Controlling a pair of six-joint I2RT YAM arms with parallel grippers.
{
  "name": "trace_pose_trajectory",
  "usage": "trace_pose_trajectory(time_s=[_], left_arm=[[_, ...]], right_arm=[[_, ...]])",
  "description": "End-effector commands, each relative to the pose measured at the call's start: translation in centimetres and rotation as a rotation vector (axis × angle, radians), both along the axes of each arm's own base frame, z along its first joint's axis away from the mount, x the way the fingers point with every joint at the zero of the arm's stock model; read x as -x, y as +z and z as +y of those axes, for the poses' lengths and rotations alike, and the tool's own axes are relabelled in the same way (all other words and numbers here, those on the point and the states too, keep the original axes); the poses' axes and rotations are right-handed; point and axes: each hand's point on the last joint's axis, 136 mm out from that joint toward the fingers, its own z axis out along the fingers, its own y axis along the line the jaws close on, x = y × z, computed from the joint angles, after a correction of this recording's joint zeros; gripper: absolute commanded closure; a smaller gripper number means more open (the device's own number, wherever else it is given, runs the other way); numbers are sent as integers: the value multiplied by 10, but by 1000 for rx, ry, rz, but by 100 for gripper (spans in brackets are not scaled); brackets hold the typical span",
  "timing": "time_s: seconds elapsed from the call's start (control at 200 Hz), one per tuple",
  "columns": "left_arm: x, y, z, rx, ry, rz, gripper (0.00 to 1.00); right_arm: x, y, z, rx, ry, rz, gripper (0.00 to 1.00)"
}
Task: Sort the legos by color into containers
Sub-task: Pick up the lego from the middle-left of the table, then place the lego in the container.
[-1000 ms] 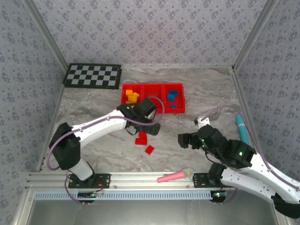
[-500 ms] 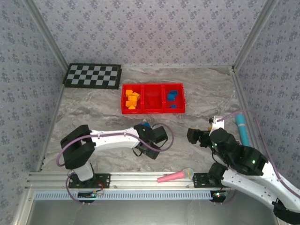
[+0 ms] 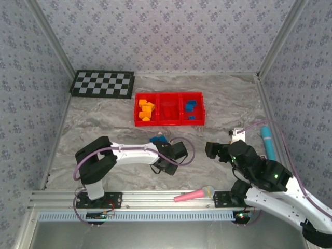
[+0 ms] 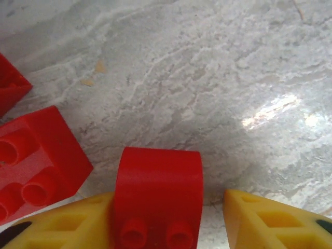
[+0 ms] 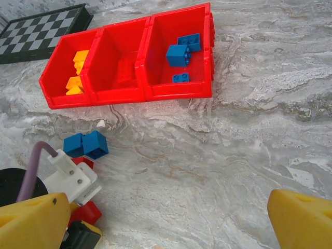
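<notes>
A red lego (image 4: 158,197) lies on the marble table between the yellow fingers of my left gripper (image 4: 166,201). The left finger (image 4: 67,223) touches it; the right finger (image 4: 270,218) stands a small gap away. Two more red legos (image 4: 39,158) lie to its left. In the top view the left gripper (image 3: 168,158) is low at the table's middle front, with two blue legos (image 3: 157,139) behind it. The containers are one red tray (image 3: 169,123): orange legos (image 3: 146,109) on the left, blue legos (image 3: 191,107) on the right. My right gripper (image 3: 211,150) hangs open with nothing between its fingers.
A checkerboard (image 3: 102,83) lies at the back left. A pink microphone toy (image 3: 193,195) rests by the front rail and a teal cylinder (image 3: 267,142) lies along the right wall. Papered walls close in the table on three sides.
My left arm swung from beside the tray to the table's front middle and dropped over the red legos, its jaws narrowing round one. The right gripper drifted slightly right and back.
</notes>
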Motion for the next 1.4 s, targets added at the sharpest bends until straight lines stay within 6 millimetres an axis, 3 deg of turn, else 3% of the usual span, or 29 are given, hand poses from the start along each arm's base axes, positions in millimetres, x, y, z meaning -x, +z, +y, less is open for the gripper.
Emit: trace_pose_trajectory(time_s=[0.0,0.17,0.36,0.49,0.63,0.775,0.99,1.139,1.394], left_arm=[[4,-15,-5,-4,11,27,53],[-2,-14,-15,63,45,-3,60],[-6,-1,-23,117,51,-23,75],[-15,26,-23,137,61,-78,84],[-35,65,-18,150,95,-149,88],[-72,102,-11,205,147,-206,88],[-138,130,-4,273,232,-213,89],[-182,133,-13,282,273,-238,90],[-251,117,-28,237,329,-281,90]], right_arm=[[2,-3,-6,-7,-24,14,0],[3,-5,-10,-10,-34,6,0],[6,-5,-22,-37,-77,-5,0],[10,-7,-26,-74,-85,-15,0],[8,-15,-26,-63,-85,-27,0],[5,-12,-26,-28,-78,-36,0],[3,-14,-22,-26,-63,-37,0],[3,-19,-20,-17,-52,-22,0],[5,-27,-16,-26,-28,12,0]])
